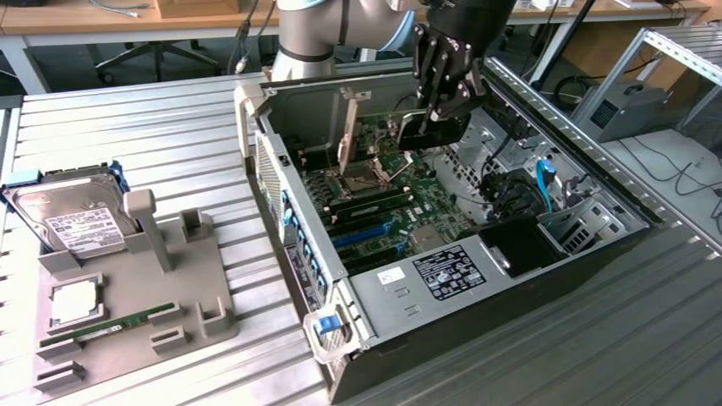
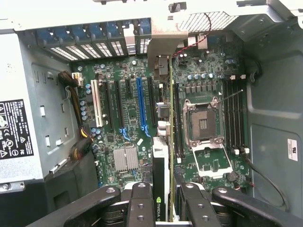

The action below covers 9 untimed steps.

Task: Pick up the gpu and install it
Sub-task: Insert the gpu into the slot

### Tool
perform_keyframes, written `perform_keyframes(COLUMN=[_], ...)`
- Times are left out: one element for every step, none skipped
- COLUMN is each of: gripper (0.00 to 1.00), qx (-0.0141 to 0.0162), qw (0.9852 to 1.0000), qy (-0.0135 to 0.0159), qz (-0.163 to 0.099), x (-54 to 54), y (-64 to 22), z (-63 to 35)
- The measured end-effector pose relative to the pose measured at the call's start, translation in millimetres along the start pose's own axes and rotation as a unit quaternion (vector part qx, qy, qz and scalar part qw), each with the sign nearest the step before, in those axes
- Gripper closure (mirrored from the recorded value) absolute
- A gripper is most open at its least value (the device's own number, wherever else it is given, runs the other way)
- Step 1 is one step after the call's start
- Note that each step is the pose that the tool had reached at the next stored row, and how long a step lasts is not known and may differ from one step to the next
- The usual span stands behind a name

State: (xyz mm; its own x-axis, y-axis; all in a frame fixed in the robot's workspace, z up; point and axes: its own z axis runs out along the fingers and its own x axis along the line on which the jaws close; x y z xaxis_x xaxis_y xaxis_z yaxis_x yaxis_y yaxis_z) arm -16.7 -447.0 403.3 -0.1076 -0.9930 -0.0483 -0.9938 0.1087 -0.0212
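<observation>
The gpu (image 1: 427, 134) is a dark flat card that hangs edge-down inside the open computer case (image 1: 338, 338), above the green motherboard (image 1: 384, 211). My gripper (image 1: 442, 110) is shut on its upper edge. In the wrist view the gpu (image 2: 161, 156) runs edge-on away from my gripper (image 2: 163, 201), and its silver bracket (image 2: 165, 49) sits near the case's rear slot openings. The card lies along the expansion slots, between the blue slot (image 2: 140, 101) and the CPU socket (image 2: 202, 124). Whether it touches the board I cannot tell.
A silver hard drive (image 1: 73, 216) leans on a grey holder (image 1: 169, 279) on the exterior view's left, with a green memory stick (image 1: 113, 324) and a square chip (image 1: 73, 303). The power supply (image 1: 451, 271) and cables (image 1: 513, 190) crowd the case interior.
</observation>
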Motion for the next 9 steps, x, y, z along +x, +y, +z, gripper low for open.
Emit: perform_keyframes(gripper=[0.73,0.73,0.73,0.73,0.73,0.73,0.73,0.73,0.73], qx=[0.0,0.0,0.0,0.0,0.0,0.0,0.0,0.0,0.0], qw=[1.0,1.0,1.0,1.0,1.0,1.0,1.0,1.0,1.0], qy=[0.0,0.0,0.0,0.0,0.0,0.0,0.0,-0.0001,-0.0001], qz=[0.0,0.0,0.0,0.0,0.0,0.0,0.0,0.0,0.0], x=[0.0,0.0,0.0,0.0,0.0,0.1,0.1,0.1,0.2], y=[0.0,0.1,0.2,0.3,0.3,0.4,0.5,0.7,0.9], z=[0.1,0.2,0.3,0.4,0.4,0.6,0.7,1.1,1.8])
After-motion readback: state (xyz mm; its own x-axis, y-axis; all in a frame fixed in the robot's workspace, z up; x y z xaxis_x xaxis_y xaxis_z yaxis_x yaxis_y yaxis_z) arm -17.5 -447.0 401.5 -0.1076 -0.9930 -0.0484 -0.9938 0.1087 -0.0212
